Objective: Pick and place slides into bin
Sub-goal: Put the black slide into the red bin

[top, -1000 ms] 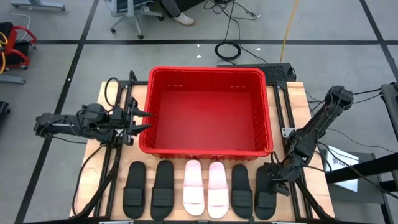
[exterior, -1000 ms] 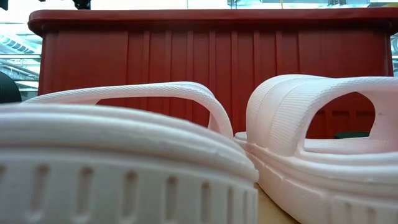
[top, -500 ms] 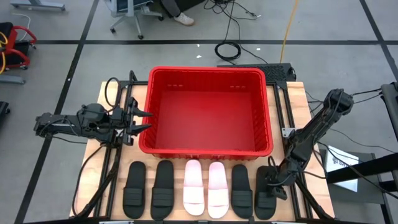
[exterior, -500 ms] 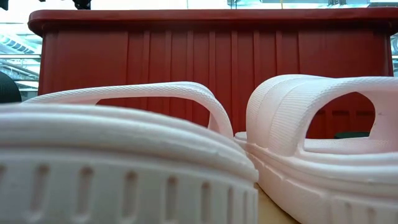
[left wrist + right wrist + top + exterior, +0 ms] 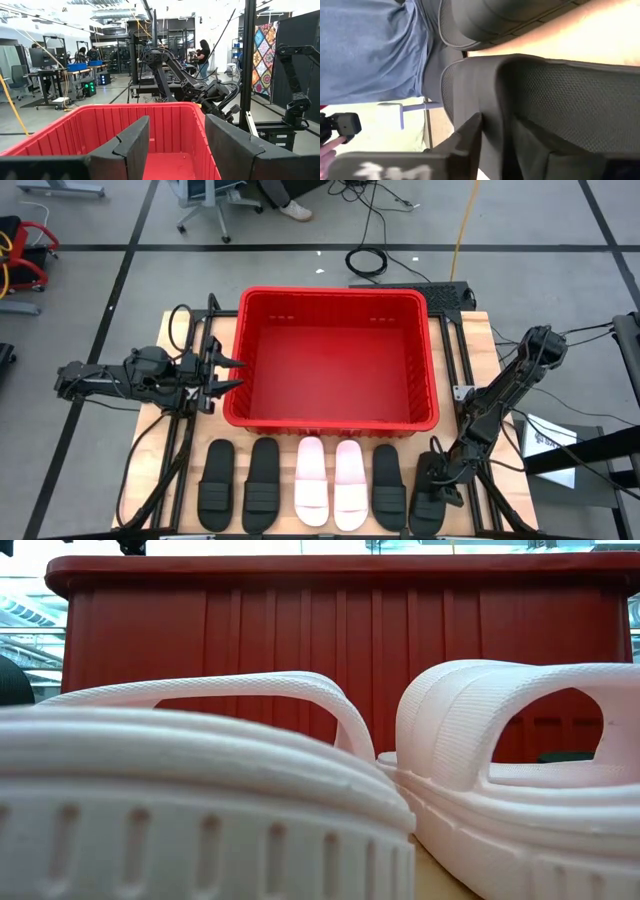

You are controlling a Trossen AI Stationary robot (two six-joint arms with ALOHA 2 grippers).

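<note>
Crowding the bin (image 5: 335, 360): six slides (image 5: 322, 483).

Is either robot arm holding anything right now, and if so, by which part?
The right pincer is closing on the rightmost black slide, its fingers straddling the strap's edge. The left pincer holds nothing, open beside the red bin.

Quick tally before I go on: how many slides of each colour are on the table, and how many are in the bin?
Black slides: 4, the far-right one under the right claw
Pale pink-white slides: 2
Slides in the red bin: 0
Total slides: 6, all in a row in front of the bin
</note>
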